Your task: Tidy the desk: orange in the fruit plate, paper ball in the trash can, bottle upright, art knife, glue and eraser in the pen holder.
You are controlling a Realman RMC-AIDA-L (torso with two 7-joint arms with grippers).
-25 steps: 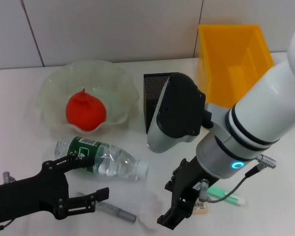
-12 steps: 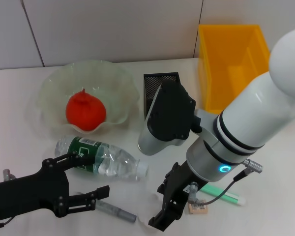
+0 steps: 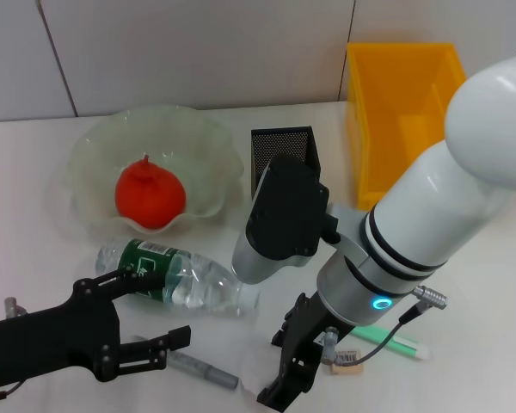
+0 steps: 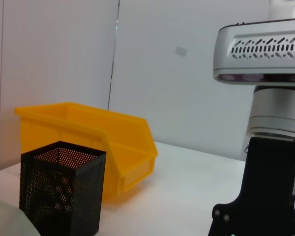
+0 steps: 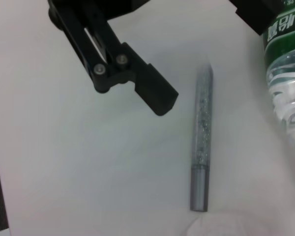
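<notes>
A white table point(image 3: 34, 163) carries everything. At ten o'clock sits a pale-green fruit plate point(image 3: 211, 142). A black mesh pen holder point(image 3: 284, 151) stands near the centre, with a yellow-orange trash can point(image 3: 404, 103) at one o'clock. A bottle point(image 3: 176, 280) lies on its side at eight o'clock. A grey glittery pen point(image 3: 205, 371) lies at six o'clock. An eraser point(image 3: 348, 366) and a green stick point(image 3: 400, 346) lie at five o'clock.

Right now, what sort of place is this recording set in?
Probably a staged desk-tidying test bench: a bare white tabletop against plain wall panels, with a black mesh pen holder and a yellow-orange plastic bin.
</notes>
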